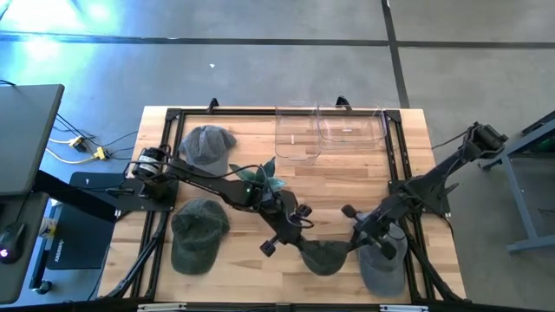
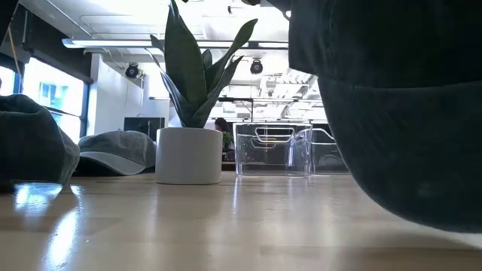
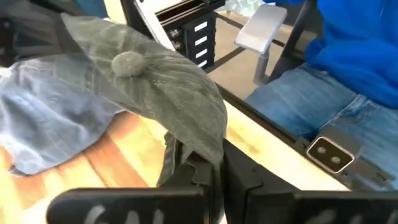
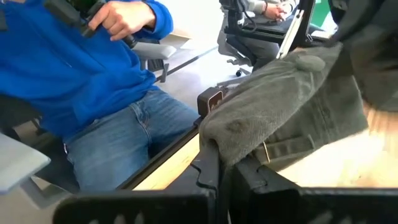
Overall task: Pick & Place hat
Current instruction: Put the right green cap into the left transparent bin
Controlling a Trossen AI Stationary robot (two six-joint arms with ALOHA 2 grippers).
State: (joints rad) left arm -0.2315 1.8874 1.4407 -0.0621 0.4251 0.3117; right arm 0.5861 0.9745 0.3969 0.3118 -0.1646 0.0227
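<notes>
A wooden table (image 1: 251,260) stands on a grey floor, with a person in blue sitting just past its near edge. 3 hats lie on it. Both arms hold up a fourth, dark green hat (image 1: 323,256) near the middle of the near side. The left pincer (image 3: 214,167) is shut tight on its edge, and the right pincer (image 4: 225,163) is pinching the other edge. I think this is the picking-up step. Next they should carry it together to the clear bin (image 1: 329,132) at the far side, past the plant (image 1: 264,178).
</notes>
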